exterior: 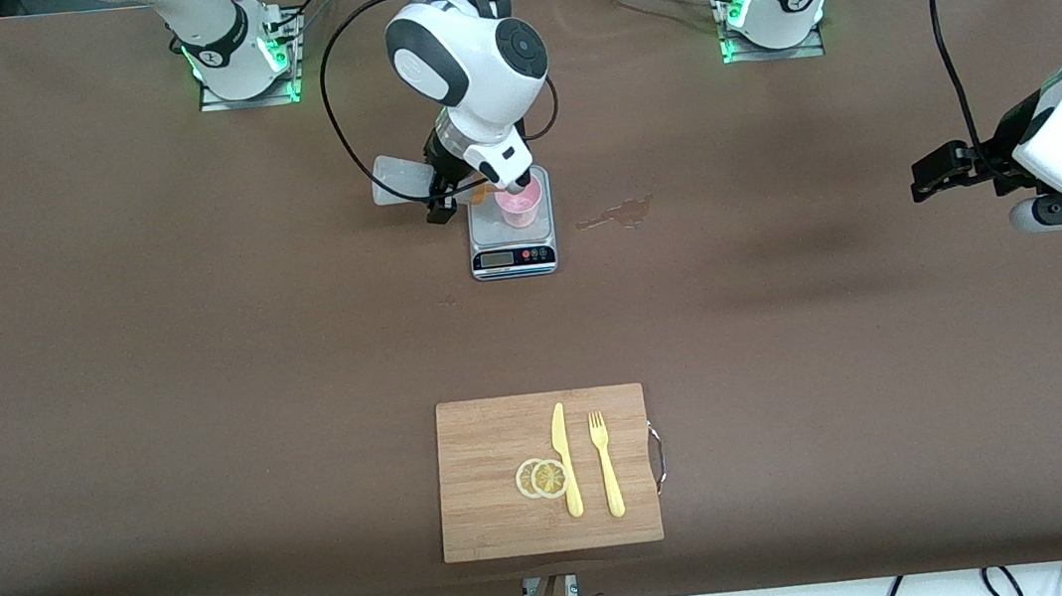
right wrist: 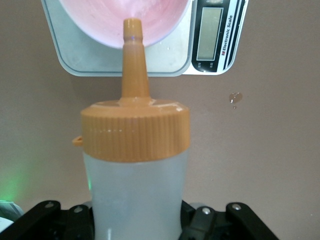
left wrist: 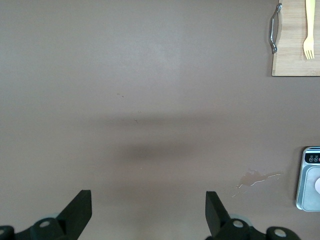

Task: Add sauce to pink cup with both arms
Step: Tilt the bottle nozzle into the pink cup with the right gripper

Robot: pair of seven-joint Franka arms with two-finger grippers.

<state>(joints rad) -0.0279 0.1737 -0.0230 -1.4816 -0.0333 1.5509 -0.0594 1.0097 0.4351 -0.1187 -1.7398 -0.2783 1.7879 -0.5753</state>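
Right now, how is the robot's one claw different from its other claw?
The right gripper is shut on the sauce bottle, while the left gripper is open and holds nothing. The right gripper tips the bottle's orange nozzle toward the pink cup on the scale; the left gripper waits over bare table near the left arm's end, away from the cup. Both are black, two-fingered claws on white arms.
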